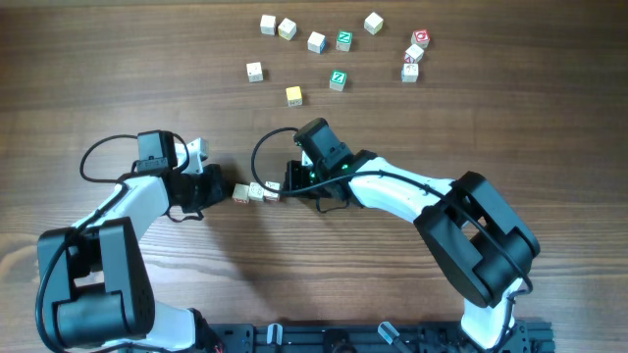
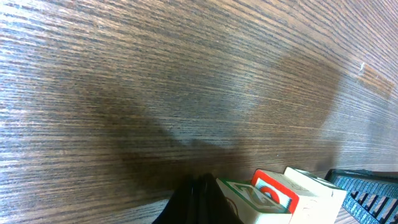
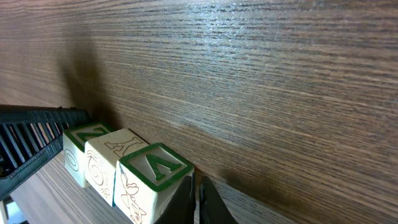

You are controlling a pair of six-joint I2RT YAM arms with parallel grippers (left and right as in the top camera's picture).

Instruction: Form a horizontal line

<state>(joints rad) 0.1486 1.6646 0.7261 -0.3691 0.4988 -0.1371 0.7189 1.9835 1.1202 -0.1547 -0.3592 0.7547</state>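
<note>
The horizontal line [image 1: 255,192] is a short row of three small pale wooden letter cubes touching side by side, at mid-table between my two grippers. My left gripper [image 1: 227,189] is shut and empty, its tip against the row's left end. The left wrist view shows the closed fingers [image 2: 200,200] beside a green-framed cube [image 2: 249,200], then a red-framed one [image 2: 273,188]. My right gripper [image 1: 287,188] is shut and empty at the row's right end. In the right wrist view its fingers [image 3: 198,200] touch a green-framed cube [image 3: 152,177].
Several loose cubes lie scattered at the far side of the table: pale ones [image 1: 268,24], green-topped ones [image 1: 343,40], a yellow-topped one [image 1: 293,95] and a red-marked cluster [image 1: 414,54]. The arm bases stand at the near edge.
</note>
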